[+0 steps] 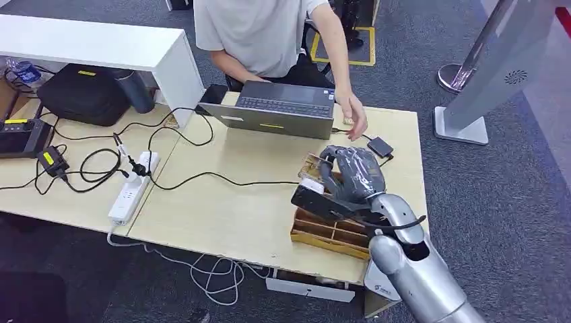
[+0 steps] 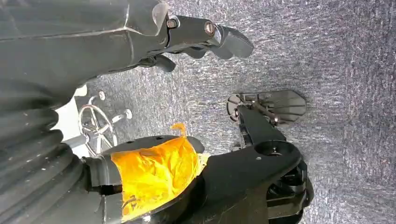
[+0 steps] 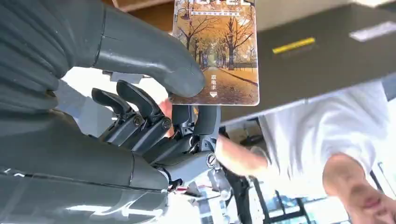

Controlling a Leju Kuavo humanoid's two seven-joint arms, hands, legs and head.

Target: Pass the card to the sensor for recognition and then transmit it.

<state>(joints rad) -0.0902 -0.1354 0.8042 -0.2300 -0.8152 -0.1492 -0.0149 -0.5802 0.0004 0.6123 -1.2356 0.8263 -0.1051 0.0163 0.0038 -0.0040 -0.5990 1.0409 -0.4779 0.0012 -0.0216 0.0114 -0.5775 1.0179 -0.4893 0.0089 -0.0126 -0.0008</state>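
My right hand (image 1: 353, 175) hovers over a wooden divided tray (image 1: 330, 235) at the table's right side. In the right wrist view the hand (image 3: 154, 107) pinches a card (image 3: 217, 51) printed with autumn trees between the thumb and the dark fingers. A small black sensor box (image 1: 379, 146) with a cable lies on the table just beyond the hand, to its right. A person's hand (image 1: 355, 118) hangs above the table near the sensor. My left hand (image 2: 205, 37) hangs over grey carpet with nothing in it.
A grey laptop (image 1: 279, 108) stands open at the table's far edge, with a person in a white shirt (image 1: 259, 30) seated behind it. A white power strip (image 1: 132, 185) and black cables lie to the left. A black bag (image 1: 84, 94) sits at the far left, and a white kiosk stand (image 1: 485, 74) at the right.
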